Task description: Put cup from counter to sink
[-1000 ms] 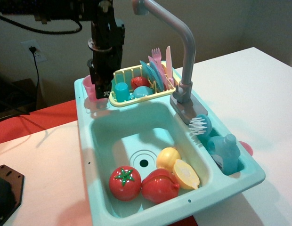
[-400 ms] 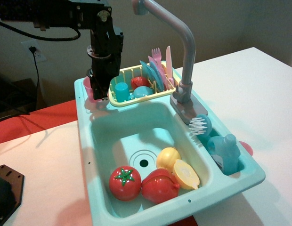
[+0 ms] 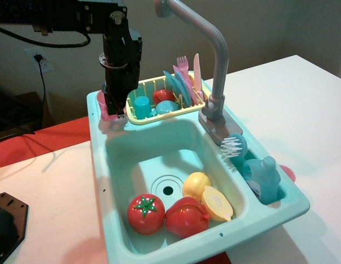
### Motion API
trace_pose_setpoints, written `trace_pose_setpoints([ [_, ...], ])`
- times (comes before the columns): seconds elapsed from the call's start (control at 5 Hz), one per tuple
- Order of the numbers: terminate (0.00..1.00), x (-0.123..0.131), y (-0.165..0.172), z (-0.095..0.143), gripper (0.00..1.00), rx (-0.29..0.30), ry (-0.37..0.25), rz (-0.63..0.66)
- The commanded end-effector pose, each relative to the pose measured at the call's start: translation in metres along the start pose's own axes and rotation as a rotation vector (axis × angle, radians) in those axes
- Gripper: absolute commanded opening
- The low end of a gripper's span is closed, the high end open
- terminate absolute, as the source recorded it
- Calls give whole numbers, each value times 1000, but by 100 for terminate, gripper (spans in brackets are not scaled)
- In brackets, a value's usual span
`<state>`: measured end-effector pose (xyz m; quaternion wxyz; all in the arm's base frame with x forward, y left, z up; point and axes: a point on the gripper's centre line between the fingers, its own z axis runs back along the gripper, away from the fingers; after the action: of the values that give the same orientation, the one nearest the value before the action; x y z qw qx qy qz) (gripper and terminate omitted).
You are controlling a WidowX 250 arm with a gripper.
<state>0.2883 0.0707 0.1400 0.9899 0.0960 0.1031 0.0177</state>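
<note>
The small pale pink cup [image 3: 102, 106] stands upright on the light-teal counter [image 3: 97, 122] at the back left corner of the sink unit. My black gripper [image 3: 115, 109] hangs straight down over the cup's right side and hides part of it. Its fingers sit at the height of the cup. I cannot tell whether they are closed on it. The sink [image 3: 138, 155], a deep teal basin with a round drain [image 3: 168, 190], lies in front of and below the cup.
The basin holds a toy tomato [image 3: 146, 213], a red fruit [image 3: 186, 217] and yellow halves [image 3: 206, 194]. A yellow dish rack [image 3: 162, 115] with a blue cup [image 3: 142, 105] and utensils stands right of my gripper. The grey faucet [image 3: 217, 66] rises at the right, with a brush [image 3: 234, 145] and a blue bottle [image 3: 263, 176] beyond it.
My gripper has shifted a little to the left, further over the pink cup, and now covers more of it. The cup has not moved.
</note>
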Motion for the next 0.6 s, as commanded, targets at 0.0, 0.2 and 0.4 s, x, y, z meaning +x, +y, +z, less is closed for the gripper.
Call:
trace_pose_setpoints([
  [0.0, 0, 16, -8, 50, 0, 8, -147, -32],
  [0.2, 0, 30, -33, 70, 0, -10, -180, -75],
  [0.4, 0, 39, -68, 71, 0, -56, -177, -130],
])
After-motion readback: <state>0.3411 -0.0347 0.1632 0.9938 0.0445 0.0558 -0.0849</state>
